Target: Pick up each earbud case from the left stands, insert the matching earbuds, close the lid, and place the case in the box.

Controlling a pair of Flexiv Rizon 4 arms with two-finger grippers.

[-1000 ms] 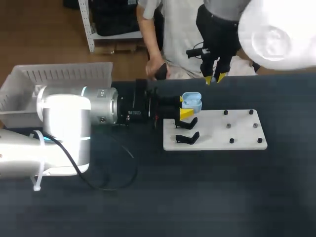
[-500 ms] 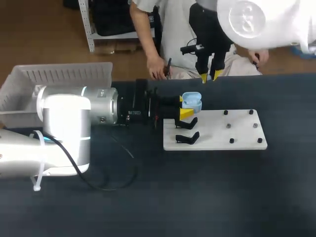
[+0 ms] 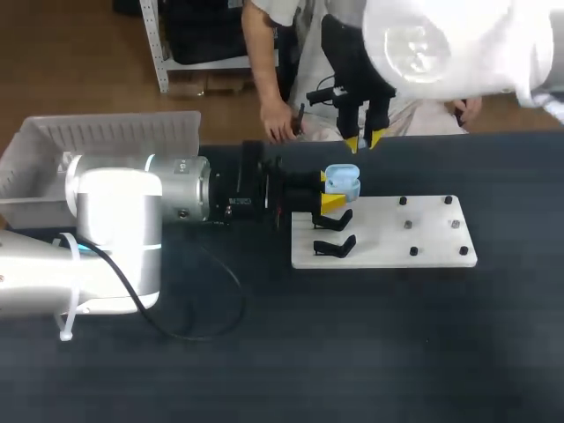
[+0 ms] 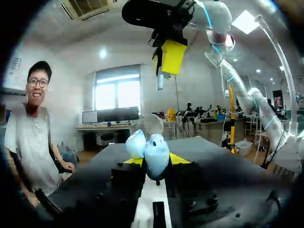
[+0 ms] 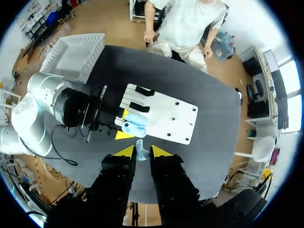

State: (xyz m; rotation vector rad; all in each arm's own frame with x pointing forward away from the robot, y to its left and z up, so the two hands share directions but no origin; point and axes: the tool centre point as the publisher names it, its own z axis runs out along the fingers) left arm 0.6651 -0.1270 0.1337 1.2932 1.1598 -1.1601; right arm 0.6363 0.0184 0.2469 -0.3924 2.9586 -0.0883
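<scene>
Open blue earbud case (image 3: 342,181) in left hand (image 3: 329,191), earbud (image 5: 140,147) in right hand (image 5: 142,151)

dark table (image 3: 397,352), matte, fills the head view's lower part. white board (image 3: 388,251) lies flat on it, right of the middle and near the far edge; also seen from the right wrist view (image 5: 166,118). six small dark studs (image 3: 408,225) stand upright on the board's right half, in two columns of three. thin black cable (image 3: 189,337) lies in a loose loop on the table's left part, apart from the board.
</scene>
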